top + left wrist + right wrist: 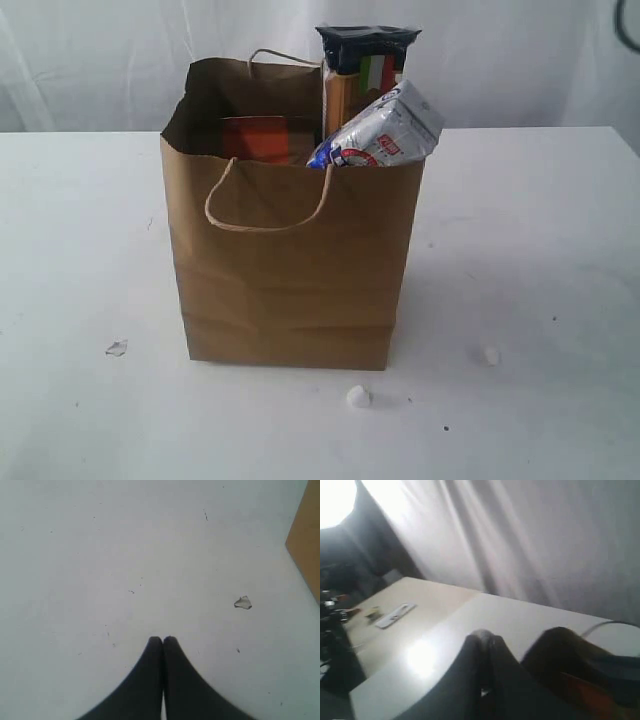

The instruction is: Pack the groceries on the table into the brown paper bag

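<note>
Standing upright, the spaghetti packet tops the paper bag.

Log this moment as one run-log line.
bag: upright, spaghetti packet and carton poking out | left pincer: shut, empty | right pincer: shut | crumbs on table

Closed right claw above table

On my feed the tall kraft-brown paper bag reads as matt, lightly creased paper with pale twisted-cord handles, and the white tabletop looks smooth and matt. The long spaghetti packet is glossy plastic film at its dark top, and the small white-blue carton carries a similar sheen. The white cloth drapery looks soft and dull.
</note>
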{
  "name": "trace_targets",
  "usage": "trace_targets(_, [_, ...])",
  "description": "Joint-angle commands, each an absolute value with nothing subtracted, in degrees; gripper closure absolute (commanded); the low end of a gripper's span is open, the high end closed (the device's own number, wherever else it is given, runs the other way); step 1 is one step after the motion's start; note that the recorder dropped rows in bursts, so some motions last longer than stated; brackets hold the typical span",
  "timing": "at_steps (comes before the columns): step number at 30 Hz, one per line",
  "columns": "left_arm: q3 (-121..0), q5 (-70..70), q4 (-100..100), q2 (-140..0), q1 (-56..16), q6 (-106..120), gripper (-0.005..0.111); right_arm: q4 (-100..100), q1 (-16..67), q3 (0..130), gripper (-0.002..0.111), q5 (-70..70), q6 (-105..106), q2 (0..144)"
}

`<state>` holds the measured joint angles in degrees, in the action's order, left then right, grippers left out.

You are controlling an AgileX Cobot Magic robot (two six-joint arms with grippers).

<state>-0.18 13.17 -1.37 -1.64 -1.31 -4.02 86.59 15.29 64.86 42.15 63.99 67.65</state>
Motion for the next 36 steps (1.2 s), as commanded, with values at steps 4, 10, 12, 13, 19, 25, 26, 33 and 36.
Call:
trace_targets(4, [0.0, 13.3, -1.6, -1.3, -1.4, -4.2, 0.107, 99.9, 23.8, 65.4, 0.108, 44.7, 84.7, 75.5])
trace_targets(10, [0.0, 13.3, -1.6, -1.3, -1.4, -4.2, 0.107, 99.9, 27.1, 65.4, 0.108, 40.5, 89.9, 79.9])
trace_targets(12, [0.0, 13.3, -1.6, -1.3, -1.4, -4.2, 0.107, 99.9, 27.6, 65.4, 0.108, 40.7, 89.9, 80.9])
trace_targets(13, [0.0, 13.3, -1.6, -1.3, -1.4, -4.2, 0.107, 99.9, 28.0, 65.4, 0.108, 40.8, 89.9, 81.4])
trace_targets(19, [0.0, 13.3, -1.6, -1.3, -1.4, -4.2, 0.107, 99.9, 29.2, 65.4, 0.108, 38.6, 93.4, 83.9])
trace_targets(25, [0.0, 13.3, -1.6, -1.3, -1.4, -4.2, 0.107, 99.9, 29.3, 65.4, 0.091, 33.9, 97.7, 86.4])
trace_targets(26, [0.0, 13.3, -1.6, -1.3, -1.4, -4.2, 0.107, 99.9, 29.3, 65.4, 0.087, 33.9, 97.7, 86.4])
trace_targets(33, [0.0, 13.3, -1.6, -1.3, -1.4, -4.2, 0.107, 99.9, 29.3, 65.4, 0.073, 28.3, 97.7, 86.4])
trace_targets(36, [0.0, 13.3, -1.6, -1.3, -1.4, -4.2, 0.107, 99.9, 29.3, 65.4, 0.073, 26.2, 97.7, 86.3])
